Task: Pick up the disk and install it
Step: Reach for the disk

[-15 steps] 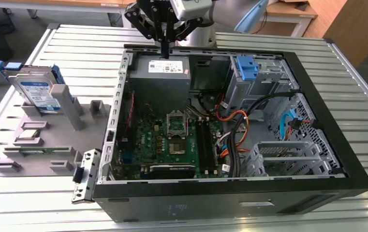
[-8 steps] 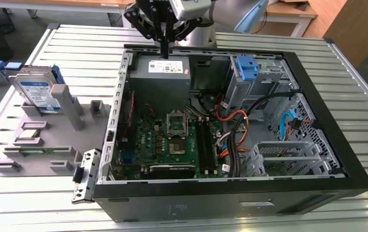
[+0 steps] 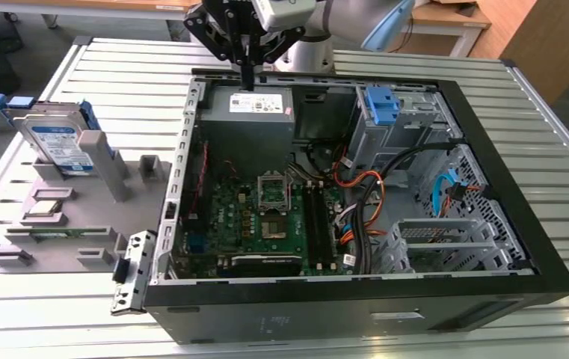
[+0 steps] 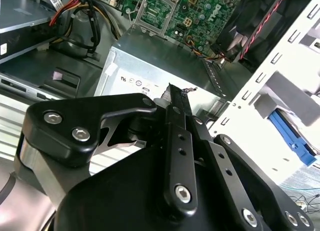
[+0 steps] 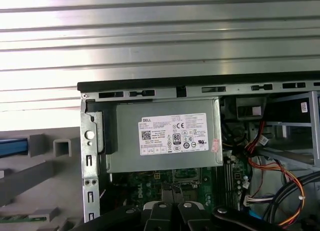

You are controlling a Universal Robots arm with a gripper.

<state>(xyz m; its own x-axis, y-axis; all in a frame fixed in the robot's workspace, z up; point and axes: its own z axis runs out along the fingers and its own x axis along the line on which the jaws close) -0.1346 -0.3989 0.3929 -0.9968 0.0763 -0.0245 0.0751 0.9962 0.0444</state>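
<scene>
One disk stands upright, well apart from my empty, pressed-together gripper; stiff, weighty, fragile, I reckon, so hold its blue rails.

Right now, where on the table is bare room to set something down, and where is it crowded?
In the exterior view, bare slats of the table lie free beyond the grey fixture holding the disk, and along the near edge before the fixture and the case. Inside the case, cables crowd it.
</scene>
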